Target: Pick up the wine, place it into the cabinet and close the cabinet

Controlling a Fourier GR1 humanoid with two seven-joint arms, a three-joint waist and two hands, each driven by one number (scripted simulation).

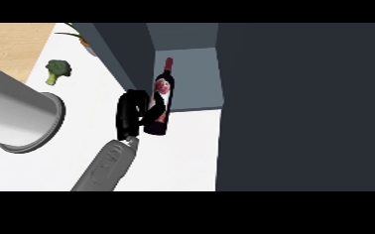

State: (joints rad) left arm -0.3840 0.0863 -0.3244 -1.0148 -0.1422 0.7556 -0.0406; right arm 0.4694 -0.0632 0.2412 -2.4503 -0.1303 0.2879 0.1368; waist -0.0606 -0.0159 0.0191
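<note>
This is a kitchen: a white surface [183, 153] carries a head of broccoli [57, 71], a dark cabinet [293, 104] stands open on it, and a strip of wooden top [22, 44] shows beside it.

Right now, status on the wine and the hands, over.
Hand shut on wine bottle, neck pointing into open cabinet. Other hand not in view. Cabinet door open beside bottle; broccoli well clear.

White-labelled wine [160, 101], green broccoli [58, 71]

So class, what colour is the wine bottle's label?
White with a red mark, on the wine bottle, in the head view.
</note>
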